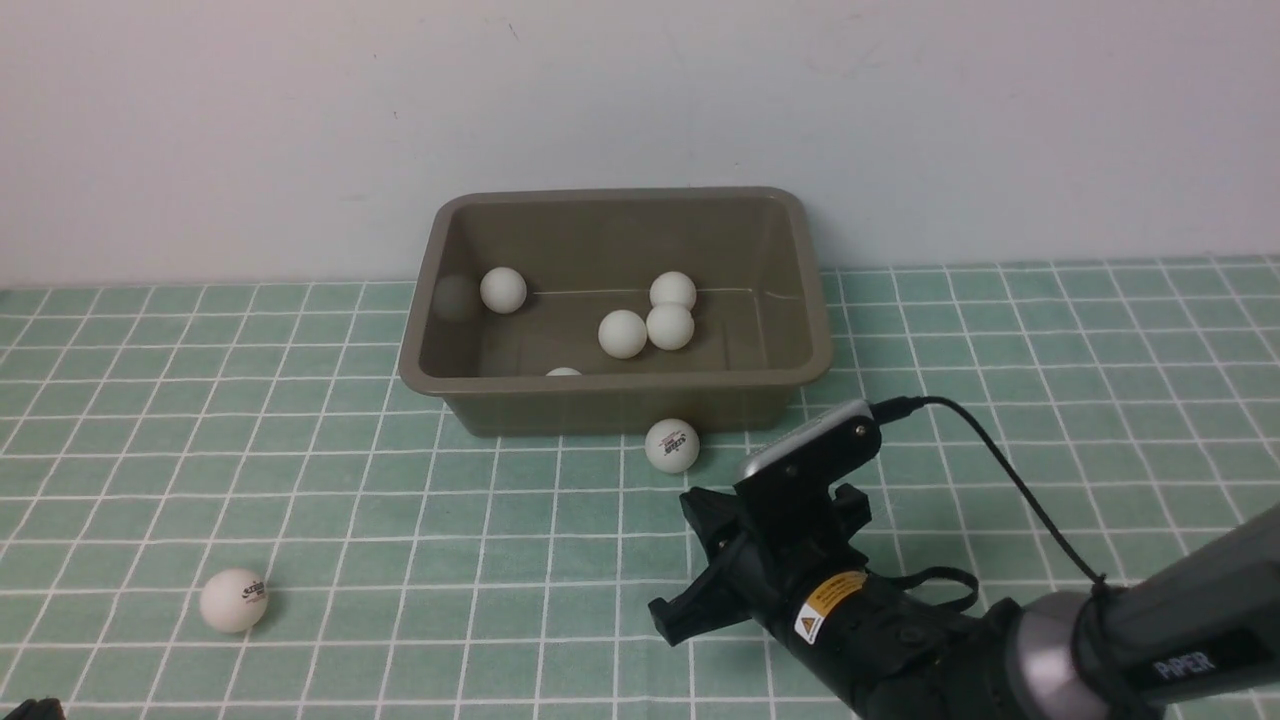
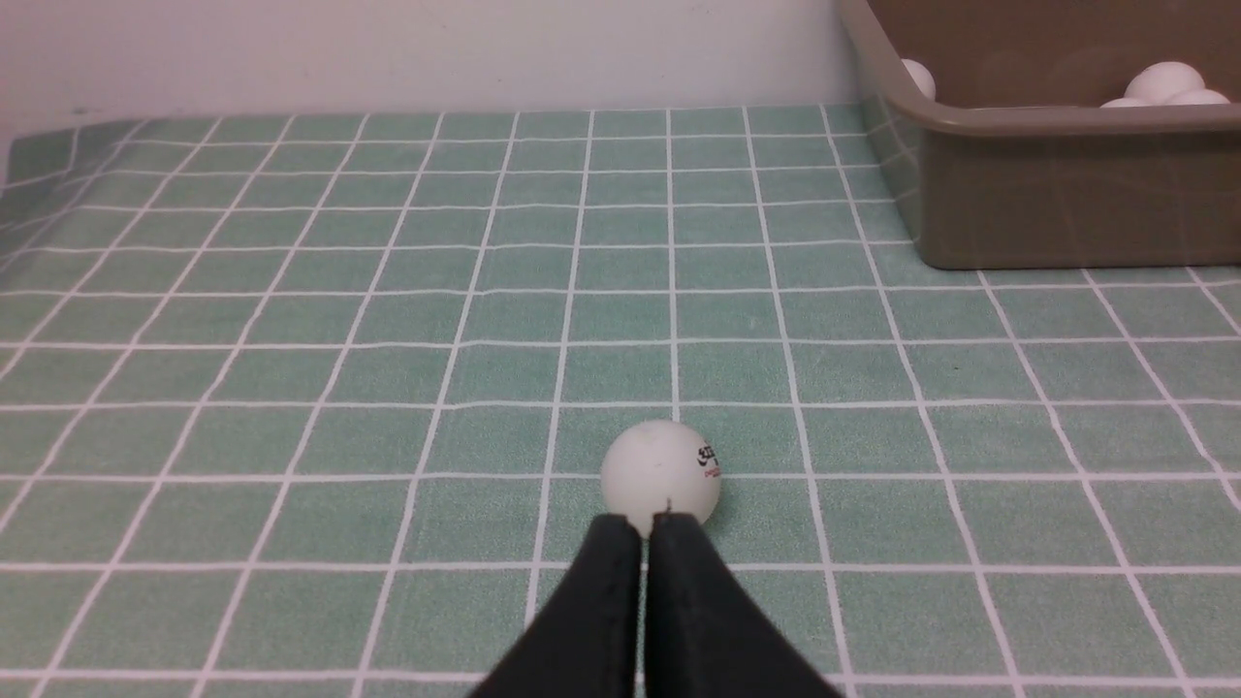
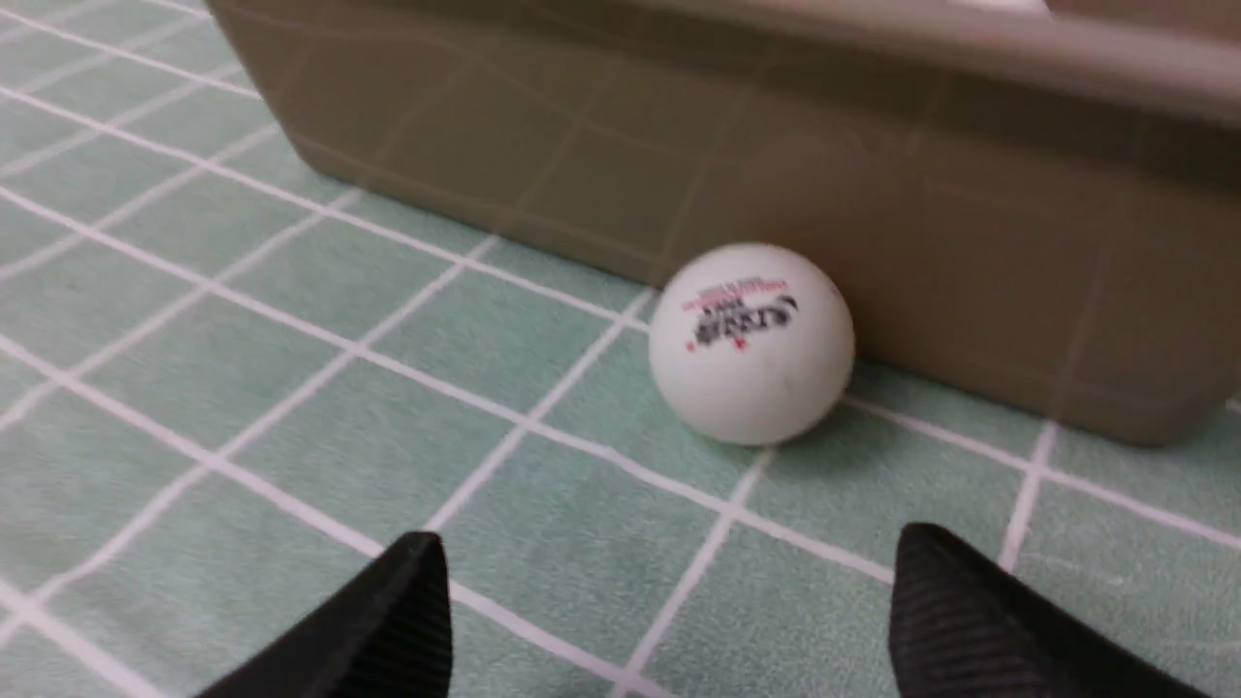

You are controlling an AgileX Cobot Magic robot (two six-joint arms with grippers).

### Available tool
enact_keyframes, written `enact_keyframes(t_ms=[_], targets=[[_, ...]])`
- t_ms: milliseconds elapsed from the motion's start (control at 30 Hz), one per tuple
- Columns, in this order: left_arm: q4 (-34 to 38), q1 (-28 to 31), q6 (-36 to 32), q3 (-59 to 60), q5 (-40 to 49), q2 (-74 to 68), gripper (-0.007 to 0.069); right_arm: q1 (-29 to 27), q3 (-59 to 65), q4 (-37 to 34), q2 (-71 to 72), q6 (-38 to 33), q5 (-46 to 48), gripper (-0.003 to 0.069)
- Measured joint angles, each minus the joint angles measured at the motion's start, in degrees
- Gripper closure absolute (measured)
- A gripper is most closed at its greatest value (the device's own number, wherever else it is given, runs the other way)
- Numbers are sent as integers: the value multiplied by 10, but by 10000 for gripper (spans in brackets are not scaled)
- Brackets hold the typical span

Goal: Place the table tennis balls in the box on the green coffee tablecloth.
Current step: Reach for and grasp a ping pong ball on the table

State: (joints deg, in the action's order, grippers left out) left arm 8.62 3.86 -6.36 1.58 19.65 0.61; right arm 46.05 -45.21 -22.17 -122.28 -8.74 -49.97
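Note:
The olive-brown box (image 1: 620, 405) stands at the back of the green coffee tablecloth (image 1: 400, 520) with several table tennis balls (image 1: 622, 333) inside. One ball (image 1: 672, 445) rests on the cloth against the box's front wall. My right gripper (image 1: 685, 560) is open just short of it; in the right wrist view the ball (image 3: 751, 344) lies ahead of the gripper (image 3: 669, 557), between the lines of its spread fingertips (image 3: 417, 567). Another ball (image 1: 233, 600) lies at the front left. My left gripper (image 2: 645, 523) is shut and empty, with that ball (image 2: 661, 475) just beyond its tips.
A pale wall runs right behind the box. The right arm's black cable (image 1: 1010, 470) loops above the cloth to the right of the box. The left wrist view shows the box's corner (image 2: 1057, 194) at the far right.

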Motion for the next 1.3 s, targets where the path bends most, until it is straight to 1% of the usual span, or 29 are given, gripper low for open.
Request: enact_keyframes(t_ms=[233, 567, 1300], targets=[[0, 0, 0, 0, 0, 0, 629, 0, -40, -10, -6, -15, 34, 95], [0, 0, 0, 0, 0, 0, 629, -1, -47, -51, -8, -55, 44, 95], [0, 0, 0, 0, 0, 0, 629, -1, -88, -68, -43, -61, 61, 95]])
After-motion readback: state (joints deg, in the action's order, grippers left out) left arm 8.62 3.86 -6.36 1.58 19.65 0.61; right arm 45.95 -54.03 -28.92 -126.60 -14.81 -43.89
